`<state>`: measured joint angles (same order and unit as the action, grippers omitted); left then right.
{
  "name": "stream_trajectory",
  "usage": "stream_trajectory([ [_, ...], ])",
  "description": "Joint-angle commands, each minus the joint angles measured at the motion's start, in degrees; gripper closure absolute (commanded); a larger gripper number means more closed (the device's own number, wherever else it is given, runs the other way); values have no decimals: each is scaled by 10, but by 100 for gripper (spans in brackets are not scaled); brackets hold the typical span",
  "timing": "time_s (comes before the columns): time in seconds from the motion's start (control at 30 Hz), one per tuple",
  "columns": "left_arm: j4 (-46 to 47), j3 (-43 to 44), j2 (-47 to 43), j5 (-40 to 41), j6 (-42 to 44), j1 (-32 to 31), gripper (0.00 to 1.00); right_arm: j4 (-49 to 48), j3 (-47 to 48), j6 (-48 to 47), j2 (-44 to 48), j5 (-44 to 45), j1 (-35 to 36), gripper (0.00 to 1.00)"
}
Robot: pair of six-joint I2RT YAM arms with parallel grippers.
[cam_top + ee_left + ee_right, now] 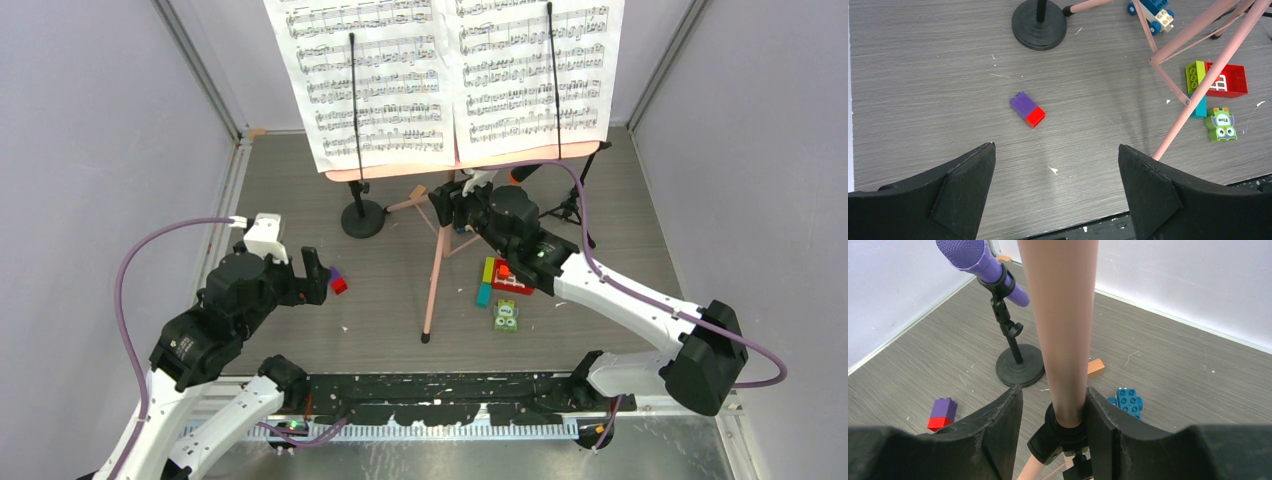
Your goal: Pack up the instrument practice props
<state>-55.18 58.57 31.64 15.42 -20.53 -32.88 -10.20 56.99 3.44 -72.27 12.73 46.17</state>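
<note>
The counter (923, 60) has a matt grey wood-grain surface. The pink stand pole (1060, 315) looks smooth and satin, the purple microphone head (962, 251) finely meshed, the note sheets (400, 90) plain paper.

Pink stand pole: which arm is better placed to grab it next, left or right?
Right. The right gripper straddles the pink stand pole, one finger on each side by the black collar, with a gap on one side. The left gripper hangs open near the purple-and-red brick, away from the pole.

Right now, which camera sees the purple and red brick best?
Left wrist: the purple and red brick lies whole, mid-picture. Top external shows it small beside the left gripper; right wrist catches it bottom left.
</note>
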Motion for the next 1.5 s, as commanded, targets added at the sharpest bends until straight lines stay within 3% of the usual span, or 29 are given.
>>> stream_trajectory([
  [0.0, 11, -3, -1, -1, 6, -1, 6, 13, -15, 49, 22, -5, 2, 45],
  [0.5, 12, -3, 4, -6, 8, -1, 6, -49, -70, 31, 88, -10, 2, 35],
  [0.93, 12, -3, -15, 0, 7, -1, 6, -9, -117, 23, 196, -21, 2, 33],
  [1.1, 17, 1, -33, -12, 10, -1, 9, 59, -118, 34, 255, -24, 2, 31],
  [1.23, 31, 17, -72, -40, 10, -1, 10, 184, -97, 64, 300, -5, 2, 29],
  [1.47, -26, 189, -13, -57, 19, -1, 18, 391, -38, 153, 366, -11, 2, 28],
])
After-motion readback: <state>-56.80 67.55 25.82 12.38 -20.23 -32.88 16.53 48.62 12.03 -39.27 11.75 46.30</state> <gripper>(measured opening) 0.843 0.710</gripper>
